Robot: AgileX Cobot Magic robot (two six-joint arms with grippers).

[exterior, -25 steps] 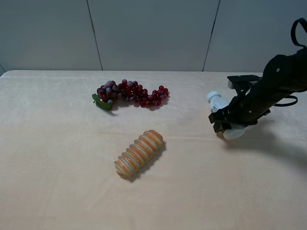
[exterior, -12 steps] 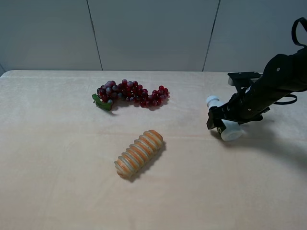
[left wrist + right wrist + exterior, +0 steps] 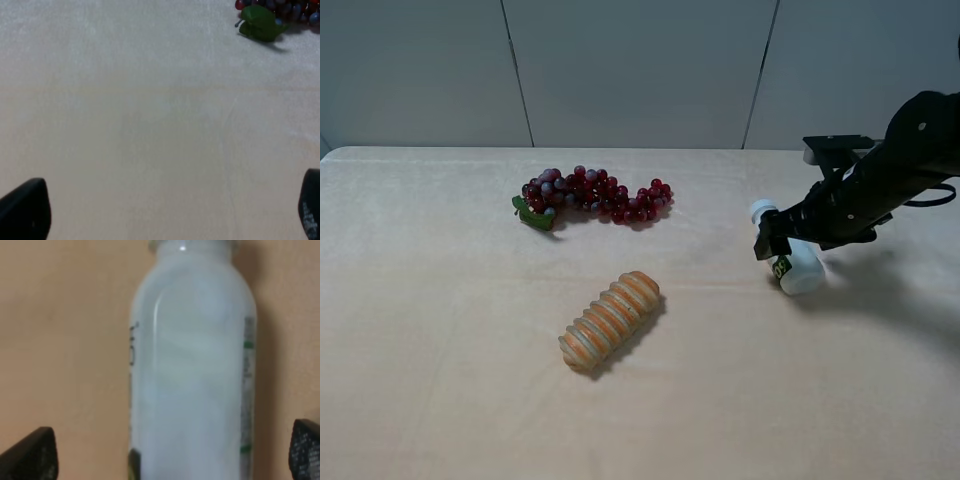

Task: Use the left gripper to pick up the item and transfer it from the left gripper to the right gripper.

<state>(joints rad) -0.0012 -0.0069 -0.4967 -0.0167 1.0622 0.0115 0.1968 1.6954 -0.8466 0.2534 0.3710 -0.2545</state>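
The item, a translucent-white bottle [image 3: 801,270] with a white cap, lies on its side on the tan table at the right. Its cap points to the back left. My right gripper [image 3: 775,248] hovers just over it, open. In the right wrist view the bottle [image 3: 192,370] fills the middle, and the right gripper [image 3: 165,455] has its two black fingertips wide apart on either side, not touching it. My left gripper [image 3: 160,215] is open and empty over bare table. It is out of the exterior high view.
A red grape bunch [image 3: 595,195] with a green leaf [image 3: 260,22] lies at the back middle. An orange ridged bread roll [image 3: 610,320] lies diagonally at the centre. The table's back edge meets a grey wall.
My right arm has shifted a little up and back to the right. The bottle, first gripped across its middle, now lies on the table showing more of its body.
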